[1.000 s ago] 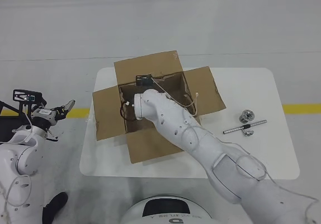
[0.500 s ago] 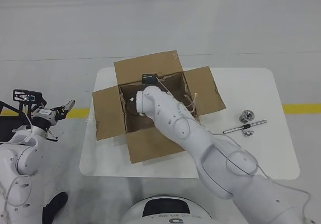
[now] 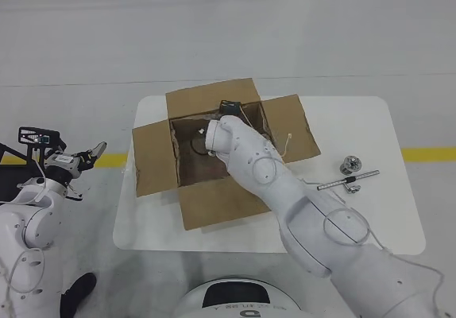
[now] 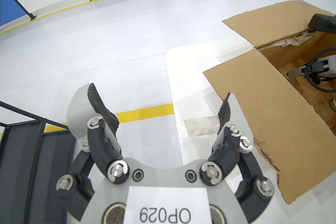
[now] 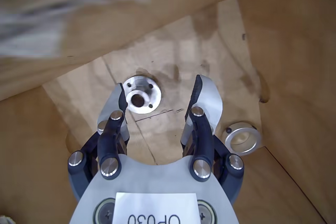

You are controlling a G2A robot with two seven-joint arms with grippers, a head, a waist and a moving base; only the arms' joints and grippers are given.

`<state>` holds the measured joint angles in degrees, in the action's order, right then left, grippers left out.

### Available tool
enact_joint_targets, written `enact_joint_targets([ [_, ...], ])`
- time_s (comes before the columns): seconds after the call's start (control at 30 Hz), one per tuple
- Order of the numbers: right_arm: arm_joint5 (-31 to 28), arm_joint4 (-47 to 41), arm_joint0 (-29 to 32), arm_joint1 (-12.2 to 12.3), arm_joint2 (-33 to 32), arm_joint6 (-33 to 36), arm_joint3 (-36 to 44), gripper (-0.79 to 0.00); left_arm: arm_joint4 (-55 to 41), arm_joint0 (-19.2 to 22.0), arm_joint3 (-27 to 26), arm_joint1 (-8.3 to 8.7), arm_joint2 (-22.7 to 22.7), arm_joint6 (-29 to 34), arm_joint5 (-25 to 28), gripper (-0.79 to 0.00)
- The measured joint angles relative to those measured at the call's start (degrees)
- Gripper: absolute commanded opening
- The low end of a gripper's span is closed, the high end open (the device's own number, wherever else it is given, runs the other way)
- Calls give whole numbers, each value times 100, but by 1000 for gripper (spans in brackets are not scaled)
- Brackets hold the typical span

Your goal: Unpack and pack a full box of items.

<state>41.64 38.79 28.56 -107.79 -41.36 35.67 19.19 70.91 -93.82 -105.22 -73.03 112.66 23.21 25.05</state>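
Unpacking stage, with the right arm reaching down into the brown cardboard box, which stands on the white rounded table with all four flaps folded outward. The right gripper hangs low inside the box with its jaws spread and nothing between them. On the box floor beneath it lies a small silver flanged metal hub, flange flat on the cardboard and central bore pointing straight up toward the wrist. The hub sits off the gripper's midline, close against the pad of one finger; whether that pad touches the flange rim cannot be settled from this angle. A plain silver metal ring collar lies in a corner of the box floor, outside the other finger and well clear of the jaw opening. The coming grasp appears to turn on this offset: the gripper would need a small sideways shift toward the hub to centre it between the pads, and because the part is round with a vertical axis, no particular wrist rotation seems required. The left gripper, jaws likewise spread and empty, hovers beyond the table's left edge, well apart from the box, so the right arm is plainly the nearer. On the table to the right of the box rest a small round silver metal part and, just beside it, a slim dark-and-silver rod.
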Motion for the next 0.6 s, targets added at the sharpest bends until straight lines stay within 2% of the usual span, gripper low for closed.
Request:
enact_joint_targets([
  [0.3,-179,525,397,95,182,249,769,-289,0,0,0,0,0,0,0,0],
  [0.43,-240,719,545,109,250,317,1018,-215,0,0,0,0,0,0,0,0],
  [0.6,-214,935,795,229,109,-147,1503,-283,0,0,0,0,0,0,0,0],
])
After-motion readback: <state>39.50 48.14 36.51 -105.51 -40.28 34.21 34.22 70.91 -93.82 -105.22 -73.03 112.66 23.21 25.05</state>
